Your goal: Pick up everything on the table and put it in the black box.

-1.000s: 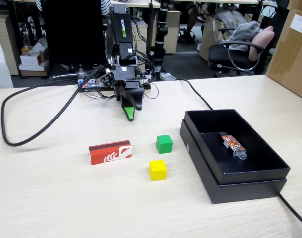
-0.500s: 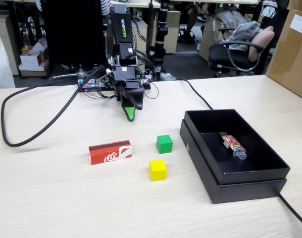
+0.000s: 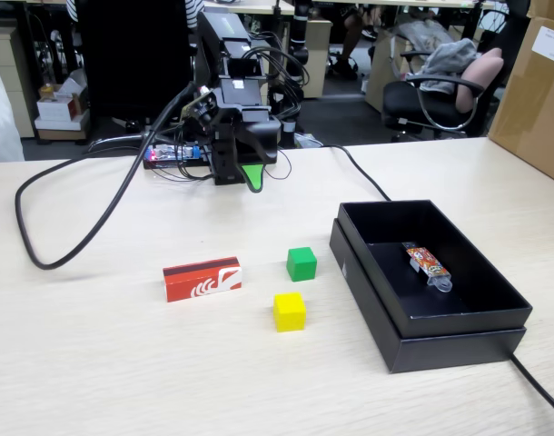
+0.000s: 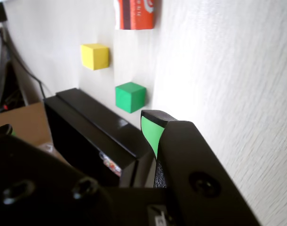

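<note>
The gripper [image 3: 252, 179] hung near the arm's base; whether its jaws were parted could not be told. It should descend squarely over the green cube [image 3: 301, 263], nearest, before closing.

1. A fixed view stands across the tabletop [image 3: 95, 363], facing me from well apart, looking slightly down.
2. The wrist view sits just behind my hand [image 4: 153, 129], looking past it.
3. Both share the tabletop ahead of my hand.

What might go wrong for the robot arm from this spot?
The green cube and yellow cube sit close together, so reaching for one might nudge the other. The green cube also lies near the black box wall, which the gripper could bump. The thick black cable might drag.
</note>
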Tool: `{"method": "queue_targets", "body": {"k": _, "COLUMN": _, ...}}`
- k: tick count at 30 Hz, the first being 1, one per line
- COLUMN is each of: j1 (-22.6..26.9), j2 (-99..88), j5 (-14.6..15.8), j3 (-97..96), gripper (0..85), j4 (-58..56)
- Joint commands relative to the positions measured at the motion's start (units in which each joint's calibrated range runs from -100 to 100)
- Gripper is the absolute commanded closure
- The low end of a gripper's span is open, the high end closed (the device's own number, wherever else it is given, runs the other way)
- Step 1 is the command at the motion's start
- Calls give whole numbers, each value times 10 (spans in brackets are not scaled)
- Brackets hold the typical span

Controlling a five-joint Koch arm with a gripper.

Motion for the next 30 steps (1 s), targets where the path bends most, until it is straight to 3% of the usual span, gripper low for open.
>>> {"method": "queue_targets", "body": {"k": 1, "j1": 10, "j2": 2, "j5": 0, "j3": 100, "gripper": 351, "j4": -55}}
{"method": "queue_targets", "body": {"k": 3, "j1": 19, "j2": 40, "j5": 13, "j3": 210, "gripper": 351, "j4": -181}}
{"method": "queue_targets", "body": {"k": 5, "j1": 21, "j2": 84, "j5": 14, "j3": 279, "gripper": 354, "j4": -228}}
{"method": "queue_targets", "body": {"k": 9, "j1": 20, "j2": 144, "j5": 14, "j3": 350, "gripper": 363, "j4": -230}}
{"method": "queue_targets", "body": {"k": 14, "j1": 21, "j2": 331, "j5": 20, "j3": 513, "gripper": 376, "j4": -345}}
{"method": "queue_targets", "body": {"k": 30, "j1": 23, "j2": 703, "j5": 42, "j3": 637, "gripper": 370, "j4": -396}}
